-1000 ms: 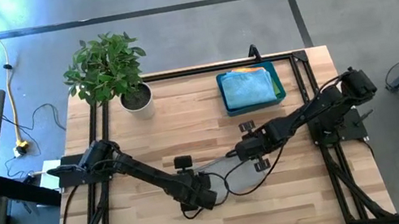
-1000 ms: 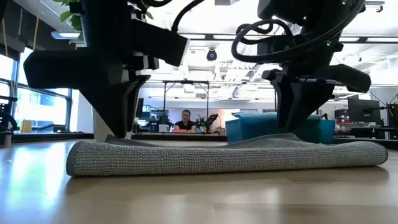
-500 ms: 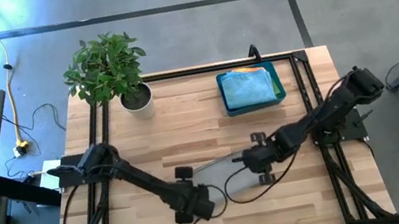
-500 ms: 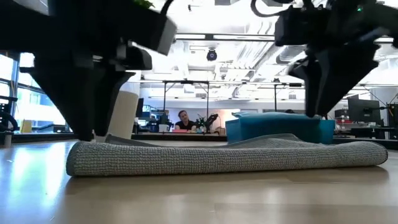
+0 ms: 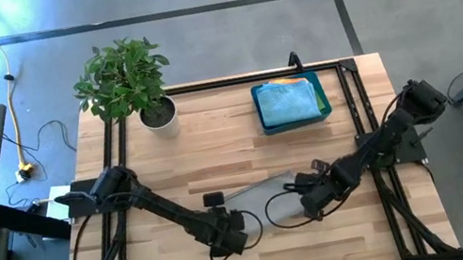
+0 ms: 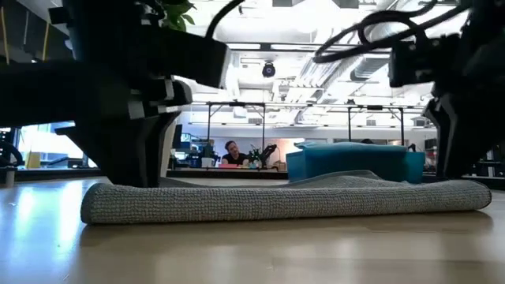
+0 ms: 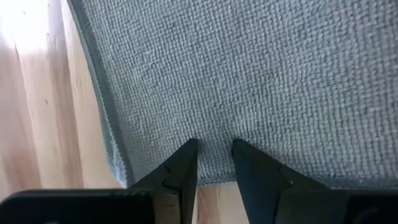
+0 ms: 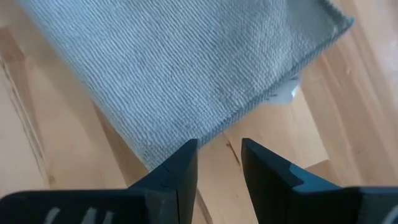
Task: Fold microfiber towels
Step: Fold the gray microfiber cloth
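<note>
Grey towel (image 6: 284,201) lies flat. Left gripper (image 7: 214,163) and right gripper (image 8: 219,163) hover at its near edge, slightly parted, empty; neither pinches a corner yet.

My two matte black jointed arms trail looping black cables. Each ends in a left gripper (image 7: 214,163) and right gripper (image 8: 219,165) with wedge-shaped dark fingers.

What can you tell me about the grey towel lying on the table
The grey towel is a soft cloth with a fine ribbed weave and a stitched hem. It lies flat on the wooden table, folded over, with a rounded fold along the edge seen from table height. A small white tag peeks out at one edge. The left gripper and the right gripper sit at opposite ends, open, their tips at its hem.
</note>
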Robot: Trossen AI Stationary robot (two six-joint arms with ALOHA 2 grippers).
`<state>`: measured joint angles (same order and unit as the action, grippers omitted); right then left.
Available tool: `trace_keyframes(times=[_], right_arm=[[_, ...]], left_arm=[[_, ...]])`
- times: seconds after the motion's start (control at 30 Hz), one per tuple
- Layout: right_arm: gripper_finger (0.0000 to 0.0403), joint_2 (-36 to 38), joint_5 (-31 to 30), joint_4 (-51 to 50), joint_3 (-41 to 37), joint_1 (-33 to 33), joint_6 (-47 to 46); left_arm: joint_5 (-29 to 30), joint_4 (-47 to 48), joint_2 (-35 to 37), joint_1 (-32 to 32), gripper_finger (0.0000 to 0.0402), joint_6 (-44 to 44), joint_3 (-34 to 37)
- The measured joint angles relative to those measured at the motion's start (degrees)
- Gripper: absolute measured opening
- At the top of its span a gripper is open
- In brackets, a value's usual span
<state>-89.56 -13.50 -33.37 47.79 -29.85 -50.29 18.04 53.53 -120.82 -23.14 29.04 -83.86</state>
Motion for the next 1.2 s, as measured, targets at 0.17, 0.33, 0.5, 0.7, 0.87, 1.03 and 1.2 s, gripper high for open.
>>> trace_keyframes(times=[0.17, 0.33, 0.5, 0.7, 0.87, 1.03, 1.2], right_arm=[[0.0117, 0.0, 0.3, 2.6, -3.4, 0.2, -0.8], [0.0117, 3.1, 0.4, 2.5, -6.2, 2.0, 1.2], [0.0117, 10.9, 0.4, 2.9, -9.8, 6.6, 4.0], [0.0122, 16.9, 2.9, 21.7, -16.5, 9.3, 1.0], [0.0169, 16.1, 3.3, 24.3, -18.2, 9.2, -2.1], [0.0218, 12.6, 3.4, 24.6, -18.7, 9.2, -6.5], [0.0223, 8.0, 4.4, 28.7, -18.7, 9.2, -6.7]], left_arm=[[-2.1, -1.5, 0.4, -0.4, 0.0094, 4.3, 1.3], [-3.7, -5.2, 0.2, -1.6, 0.0094, 8.9, 1.0], [-4.6, -8.7, 0.2, -1.8, 0.0094, 9.4, 1.3], [-4.4, -11.5, 0.0, -1.8, 0.0094, 9.9, 1.3], [-4.2, -12.2, 0.0, -1.8, 0.0094, 9.8, 1.3], [-3.8, -12.2, -0.1, -1.8, 0.0094, 9.8, 1.3], [-3.1, -12.4, -0.1, -1.8, 0.0094, 9.8, 1.4]])
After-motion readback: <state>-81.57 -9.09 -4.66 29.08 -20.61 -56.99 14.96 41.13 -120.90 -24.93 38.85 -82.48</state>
